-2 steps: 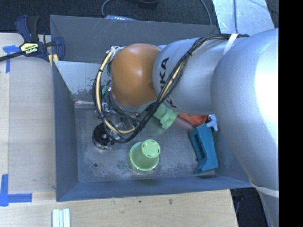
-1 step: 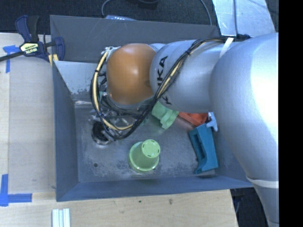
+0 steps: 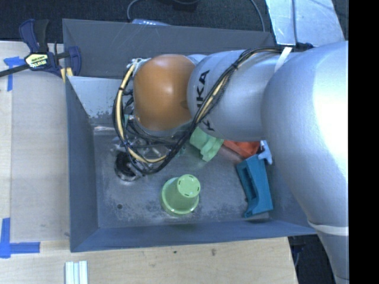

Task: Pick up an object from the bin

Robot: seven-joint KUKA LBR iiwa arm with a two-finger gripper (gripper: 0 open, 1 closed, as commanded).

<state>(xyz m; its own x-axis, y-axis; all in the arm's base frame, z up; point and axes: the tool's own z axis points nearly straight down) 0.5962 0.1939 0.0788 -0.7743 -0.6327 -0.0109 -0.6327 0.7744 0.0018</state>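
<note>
My gripper is low over the bin floor at the left, mostly hidden under the arm's orange cover and cables. No loose thing shows directly under it. Nearest to it, to its lower right, a light green plastic cup lies tipped on the floor with its base facing up. Further right, a pale green soft piece pokes out from beneath the arm.
A blue block-shaped tool lies by the bin's right wall, and an orange-red thing shows partly behind it under the arm. The arm covers the bin's back and right. Bare floor lies along the front left.
</note>
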